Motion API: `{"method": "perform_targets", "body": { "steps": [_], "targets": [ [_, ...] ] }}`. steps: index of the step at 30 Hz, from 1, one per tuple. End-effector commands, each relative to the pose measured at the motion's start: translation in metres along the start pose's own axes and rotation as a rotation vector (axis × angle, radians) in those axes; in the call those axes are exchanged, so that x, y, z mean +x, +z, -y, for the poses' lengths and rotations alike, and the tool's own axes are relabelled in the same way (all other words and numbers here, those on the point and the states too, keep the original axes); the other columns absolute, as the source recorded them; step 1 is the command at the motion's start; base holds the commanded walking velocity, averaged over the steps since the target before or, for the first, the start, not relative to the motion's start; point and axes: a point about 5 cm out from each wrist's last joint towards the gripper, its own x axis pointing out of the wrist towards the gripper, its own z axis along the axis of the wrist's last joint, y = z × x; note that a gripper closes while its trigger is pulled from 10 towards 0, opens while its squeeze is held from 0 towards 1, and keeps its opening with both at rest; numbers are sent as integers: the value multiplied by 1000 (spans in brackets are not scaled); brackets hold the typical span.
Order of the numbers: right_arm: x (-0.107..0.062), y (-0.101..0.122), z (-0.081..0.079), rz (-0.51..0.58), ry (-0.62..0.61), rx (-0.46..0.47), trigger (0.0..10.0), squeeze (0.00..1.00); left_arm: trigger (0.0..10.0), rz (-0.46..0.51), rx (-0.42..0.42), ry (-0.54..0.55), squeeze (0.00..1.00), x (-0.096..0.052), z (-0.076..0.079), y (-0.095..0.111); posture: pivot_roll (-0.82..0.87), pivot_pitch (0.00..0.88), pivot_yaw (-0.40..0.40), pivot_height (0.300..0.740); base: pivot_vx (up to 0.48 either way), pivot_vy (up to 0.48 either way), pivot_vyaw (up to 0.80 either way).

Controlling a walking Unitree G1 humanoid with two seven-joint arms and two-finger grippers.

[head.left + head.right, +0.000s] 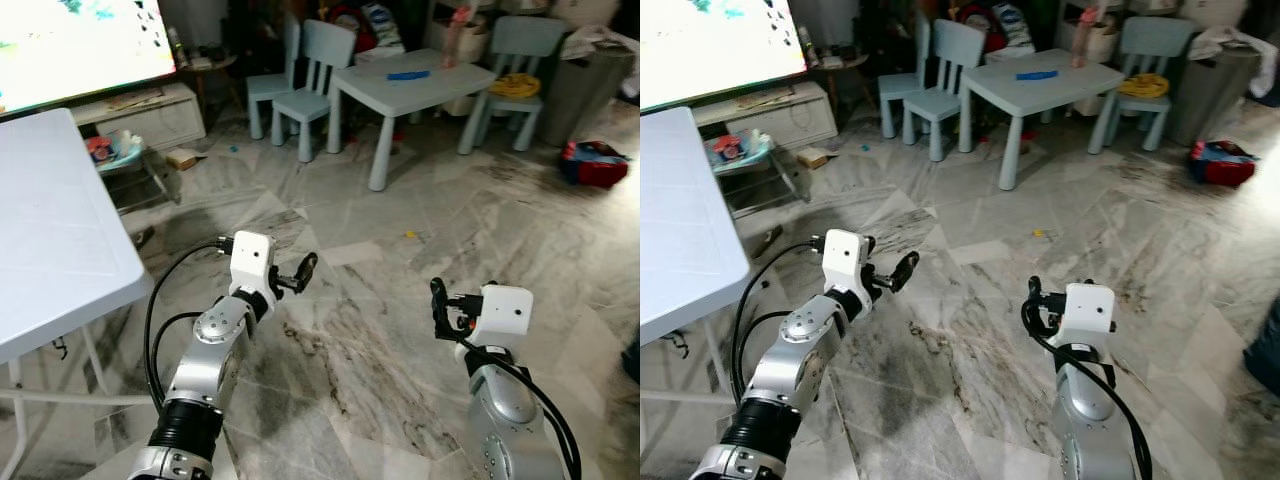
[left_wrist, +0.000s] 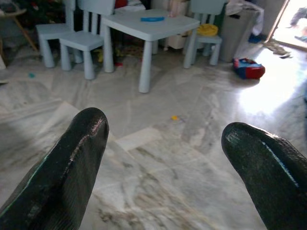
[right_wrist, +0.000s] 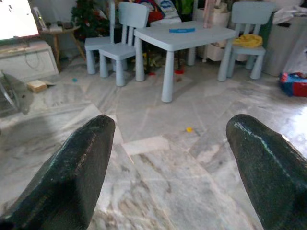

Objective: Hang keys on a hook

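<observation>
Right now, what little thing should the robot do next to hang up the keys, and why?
Probably turn or look around to find the keys. Both the left gripper and the right gripper are held out over the marble floor with jaws open and nothing between them. Ahead stand a small blue table and chairs, and I can make out no keys or hook there.

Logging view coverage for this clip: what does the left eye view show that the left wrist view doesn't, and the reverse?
Left eye view alone: both arms held over the marble floor, left claw and right claw, the big white table and the bright screen. Left wrist view alone: sunlit doorway, close black fingertips apart. Shared: small blue table, chairs, red-blue bag.
</observation>
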Motion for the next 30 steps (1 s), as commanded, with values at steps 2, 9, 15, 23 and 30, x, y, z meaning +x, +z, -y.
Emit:
{"method": "perform_targets", "body": {
  "steps": [2,9,15,23,30],
  "targets": [
    [-2,4,5,17,-8,-3,10000,0,10000,7,3,-17,0,4,7,2,36,0,6,740,390,0,0],
    [-2,4,6,14,-11,3,10000,0,10000,6,2,-17,0,4,7,2,36,0,5,740,386,0,0],
    [-2,3,8,8,-15,9,10000,0,10000,0,-1,-16,0,3,7,1,36,0,5,740,370,114,0],
    [-2,3,7,9,-17,14,10000,0,10000,0,3,-17,0,4,7,1,40,0,5,740,323,356,0],
    [-1,3,6,11,-14,18,10000,0,10000,-1,8,-18,0,4,6,1,43,0,7,740,323,356,0]
  ]
}}
